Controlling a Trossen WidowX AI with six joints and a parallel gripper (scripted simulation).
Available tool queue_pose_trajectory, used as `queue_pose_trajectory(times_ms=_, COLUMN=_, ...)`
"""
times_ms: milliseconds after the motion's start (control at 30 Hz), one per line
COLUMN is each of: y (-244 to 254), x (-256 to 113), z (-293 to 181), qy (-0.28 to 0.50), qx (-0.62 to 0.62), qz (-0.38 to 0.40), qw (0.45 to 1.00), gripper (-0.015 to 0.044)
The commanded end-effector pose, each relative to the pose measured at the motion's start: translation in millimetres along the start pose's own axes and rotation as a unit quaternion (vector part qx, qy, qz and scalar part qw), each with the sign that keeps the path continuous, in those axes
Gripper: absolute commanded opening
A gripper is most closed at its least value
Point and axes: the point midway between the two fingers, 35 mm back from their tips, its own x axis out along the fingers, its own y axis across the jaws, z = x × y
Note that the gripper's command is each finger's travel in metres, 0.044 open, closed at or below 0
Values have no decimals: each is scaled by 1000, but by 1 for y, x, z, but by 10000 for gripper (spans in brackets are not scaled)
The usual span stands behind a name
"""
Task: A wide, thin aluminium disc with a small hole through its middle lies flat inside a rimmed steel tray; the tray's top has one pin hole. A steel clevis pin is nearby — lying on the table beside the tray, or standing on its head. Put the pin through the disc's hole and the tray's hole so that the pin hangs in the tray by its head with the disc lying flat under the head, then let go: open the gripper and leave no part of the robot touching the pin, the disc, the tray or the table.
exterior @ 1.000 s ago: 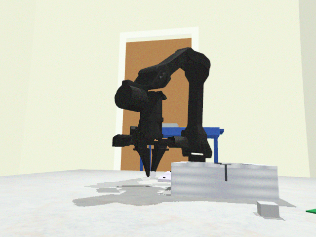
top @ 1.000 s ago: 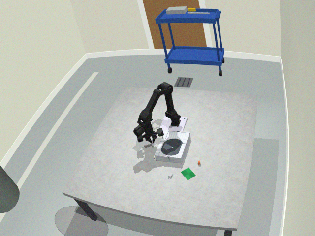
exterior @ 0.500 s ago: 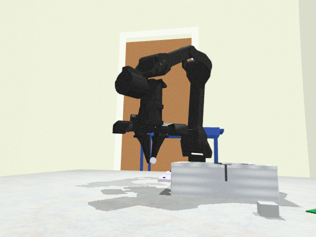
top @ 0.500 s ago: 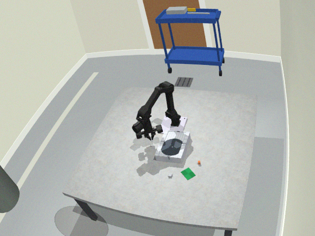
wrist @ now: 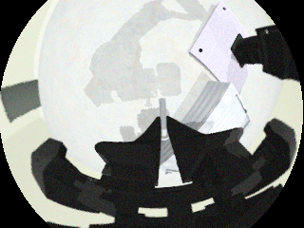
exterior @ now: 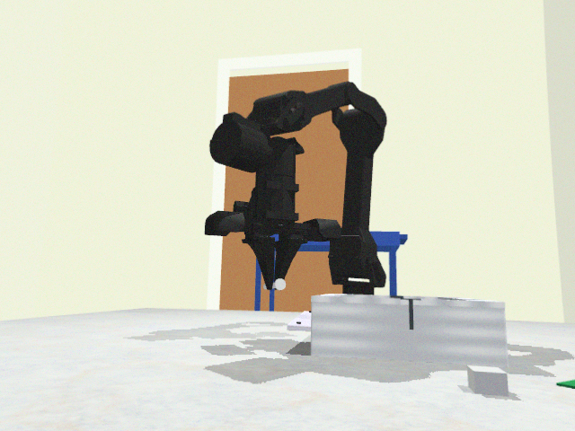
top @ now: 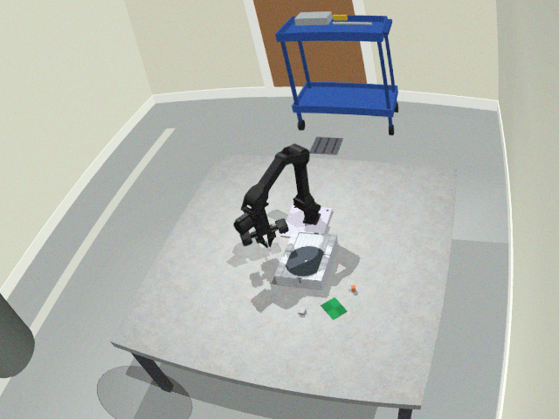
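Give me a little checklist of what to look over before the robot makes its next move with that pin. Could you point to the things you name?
1. Pin (exterior: pixel 279 284) (wrist: pixel 162 111) gripped between the fingertips of the tool (top: pixel 269 246) (exterior: pixel 274 286) (wrist: pixel 162 120): ok.
2. Pin lifted off the table (top: pixel 203 292) (exterior: pixel 116 380) (wrist: pixel 71 62): ok.
3. Disc (top: pixel 298 266) lying inside the tray (top: pixel 301 282) (exterior: pixel 362 329) (wrist: pixel 228 111): ok.
4. Pin pointing straight down, ready to go in: not ok; it looks roughly level.
5. Tool over the disc's hole: not ok; it is beside the tray.
6. Disc's hole lined up with the tray's: cannot tell.
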Motion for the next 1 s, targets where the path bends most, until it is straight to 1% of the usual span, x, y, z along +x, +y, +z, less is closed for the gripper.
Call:
queue_pose_trajectory(times_ms=0, y=0, x=0, z=0, qy=0, qx=-67, qz=0, qw=998, gripper=0)
queue_pose_trajectory(times_ms=233, y=-1, x=0, z=-1, qy=0, qx=-187, qz=0, qw=982, gripper=0)
queue_pose_trajectory(times_ms=467, y=-1, x=0, z=-1, qy=0, qx=-305, qz=0, qw=952, gripper=0)
queue_pose_trajectory(times_ms=700, y=-1, x=-1, z=-1, qy=0, qx=-418, qz=1, qw=909, gripper=0)
queue_pose_trajectory(times_ms=967, y=-1, x=-1, z=-2, qy=0, qx=-539, qz=1, qw=842, gripper=0)
